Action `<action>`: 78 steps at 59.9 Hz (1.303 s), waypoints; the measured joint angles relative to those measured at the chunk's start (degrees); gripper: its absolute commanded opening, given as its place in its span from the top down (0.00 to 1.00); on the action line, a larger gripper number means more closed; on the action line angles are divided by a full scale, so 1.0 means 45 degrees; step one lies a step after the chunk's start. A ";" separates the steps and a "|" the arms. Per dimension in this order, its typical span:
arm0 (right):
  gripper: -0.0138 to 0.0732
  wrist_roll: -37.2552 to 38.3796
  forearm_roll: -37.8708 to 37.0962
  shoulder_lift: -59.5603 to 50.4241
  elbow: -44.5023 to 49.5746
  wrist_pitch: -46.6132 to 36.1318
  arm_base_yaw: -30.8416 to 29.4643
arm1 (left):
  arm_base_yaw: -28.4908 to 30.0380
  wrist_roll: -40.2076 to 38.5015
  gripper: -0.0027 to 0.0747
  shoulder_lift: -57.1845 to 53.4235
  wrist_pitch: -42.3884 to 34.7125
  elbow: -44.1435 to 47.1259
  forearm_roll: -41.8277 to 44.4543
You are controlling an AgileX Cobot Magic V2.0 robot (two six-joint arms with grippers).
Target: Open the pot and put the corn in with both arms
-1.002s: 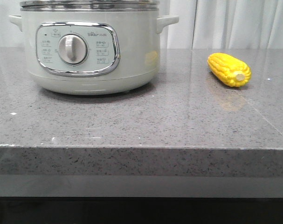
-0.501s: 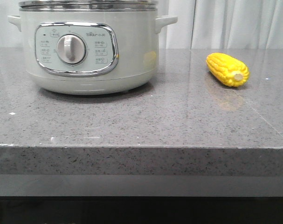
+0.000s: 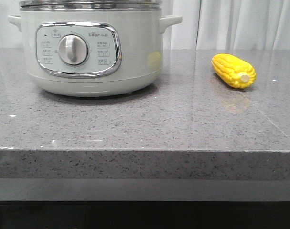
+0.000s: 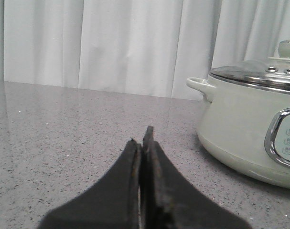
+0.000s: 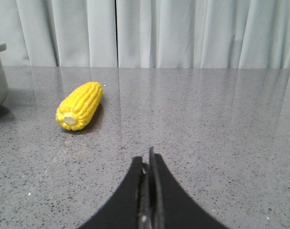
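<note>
The pot point(image 3: 90, 52) is sitting on the left part of the grey speckled surface point(image 3: 145, 124), its steel-rimmed lid point(image 4: 259, 74) resting in place with a knob on top, so I judge that opening it is the step in hand. To do that well, the left hand point(image 4: 144, 143), which is showing both fingers pressed together and holding nothing, will need to spread, rise above the rim and close squarely on the knob, then lift straight up so the lid is not dragging the pot sideways. The corn point(image 3: 233, 70) is lying on its side well apart from the pot, to its right, with its pale stub end pointing toward the near edge. The right hand point(image 5: 150, 157) is also closed and empty, pointing level, held back from the corn and not touching it. White curtains point(image 5: 183, 33) are hanging behind the surface.
</note>
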 measured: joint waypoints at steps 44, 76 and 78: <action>0.92 -0.0146 0.0000 0.4481 -0.8724 0.6444 0.0000 | 0.0000 0.0000 0.99 0.4866 0.6662 -0.8939 0.0023; 0.90 -0.0205 0.0000 0.7100 -0.9129 0.6616 0.0000 | 0.0000 0.0000 0.96 0.6734 0.6719 -0.9666 0.0023; 0.86 -0.0205 0.0000 0.7122 -0.9129 0.6616 0.0000 | 0.0000 0.0000 0.91 0.6776 0.6719 -0.9666 0.0023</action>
